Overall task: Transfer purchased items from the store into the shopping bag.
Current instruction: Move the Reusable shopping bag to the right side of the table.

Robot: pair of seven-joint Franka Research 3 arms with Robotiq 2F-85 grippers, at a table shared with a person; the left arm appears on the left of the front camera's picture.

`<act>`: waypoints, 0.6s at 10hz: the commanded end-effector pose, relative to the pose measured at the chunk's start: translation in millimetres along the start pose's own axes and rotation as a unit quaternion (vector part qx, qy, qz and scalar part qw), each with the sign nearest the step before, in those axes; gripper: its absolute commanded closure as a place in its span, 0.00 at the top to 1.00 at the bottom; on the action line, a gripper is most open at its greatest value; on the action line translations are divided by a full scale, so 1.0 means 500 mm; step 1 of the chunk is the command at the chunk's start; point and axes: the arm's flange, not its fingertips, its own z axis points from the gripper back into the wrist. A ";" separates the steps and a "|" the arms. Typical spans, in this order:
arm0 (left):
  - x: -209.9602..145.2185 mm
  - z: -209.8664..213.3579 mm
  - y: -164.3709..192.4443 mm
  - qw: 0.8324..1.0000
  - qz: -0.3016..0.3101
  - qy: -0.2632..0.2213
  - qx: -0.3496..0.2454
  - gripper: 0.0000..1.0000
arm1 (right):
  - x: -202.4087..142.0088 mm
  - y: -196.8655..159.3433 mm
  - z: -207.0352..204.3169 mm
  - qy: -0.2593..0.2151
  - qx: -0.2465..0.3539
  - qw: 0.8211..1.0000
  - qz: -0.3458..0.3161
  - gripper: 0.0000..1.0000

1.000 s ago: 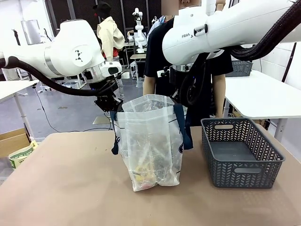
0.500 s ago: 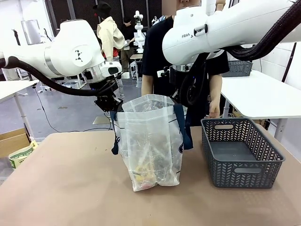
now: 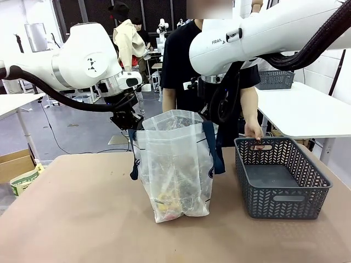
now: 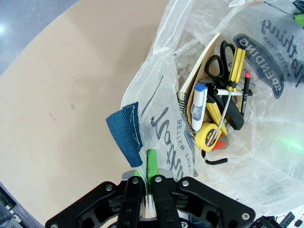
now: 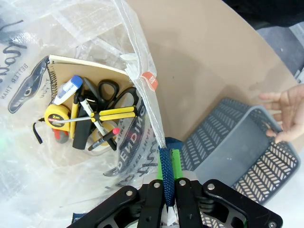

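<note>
Lying inside shopping bag (image 4: 167, 124): scissors (image 4: 218, 65), tape measure (image 4: 209, 137).

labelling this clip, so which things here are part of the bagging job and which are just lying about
Part of the job: shopping bag, gripped on either side by the left claw and right claw; items inside: scissors, tape measure, screwdriver, notebook.
Lying about: grey basket, empty, a person's hand on its rim; cardboard box beside the table.
</note>
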 end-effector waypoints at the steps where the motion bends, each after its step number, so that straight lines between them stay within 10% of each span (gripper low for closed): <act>1: -0.001 -0.001 0.001 1.000 0.003 0.001 0.000 0.00 | 0.000 0.000 -0.001 0.001 0.000 1.000 -0.002 0.00; 6: -0.001 -0.001 0.001 1.000 0.003 0.001 0.000 0.00 | 0.000 0.000 -0.001 0.001 0.000 1.000 -0.002 0.00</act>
